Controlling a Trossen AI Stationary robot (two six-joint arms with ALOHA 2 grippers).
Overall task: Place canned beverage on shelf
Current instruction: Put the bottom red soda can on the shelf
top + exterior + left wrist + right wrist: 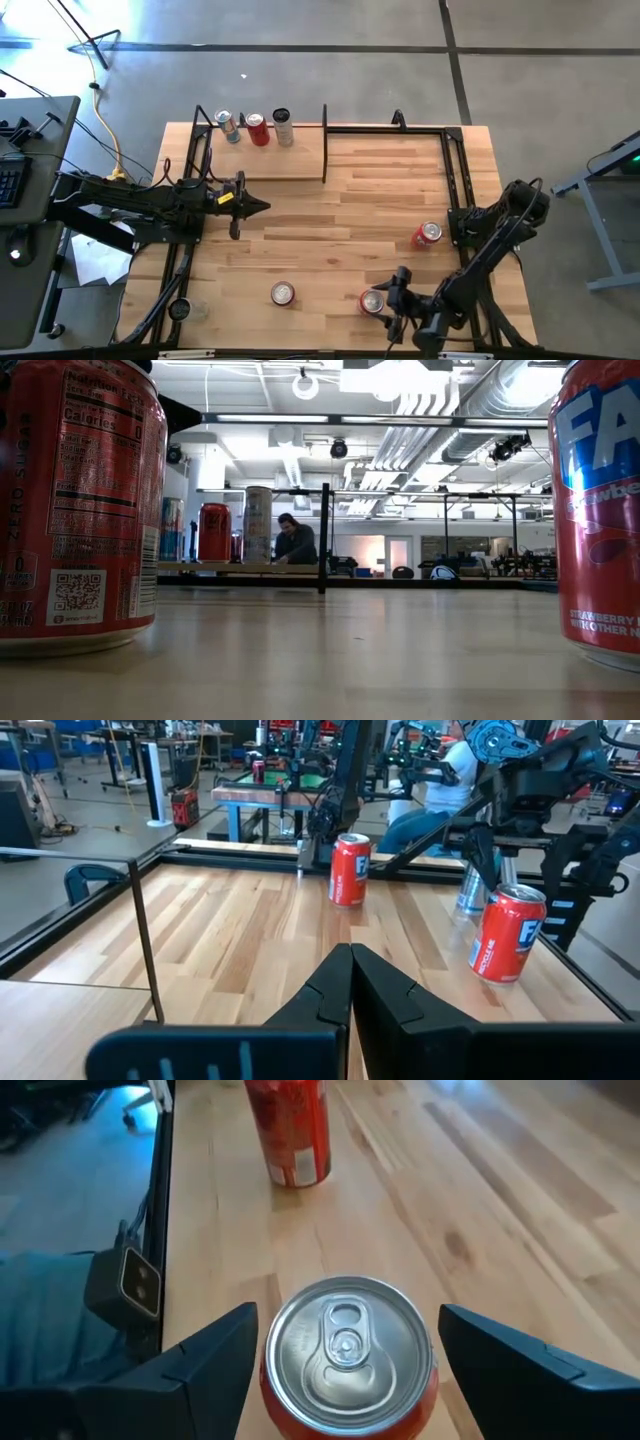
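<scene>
I am straddling the upright red can [347, 1355] near the table's front-right edge with the released right gripper [345, 1360], judging it rigid, smooth-walled, slippery, best pinched mid-body; left gripper [350, 982] is waiting clenched.

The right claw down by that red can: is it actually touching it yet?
Apart. In the right wrist view, the open right gripper straddles the red can, with tabletop visible between each finger and the can's rim.

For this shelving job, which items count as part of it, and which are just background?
Job:
- shelf, three cans already on it
- red can between the open right gripper fingers
- two other red cans on the tabletop

Background:
- left gripper, shut, waiting mid-table
- yellow cable on the floor
- seated person behind the table
</scene>
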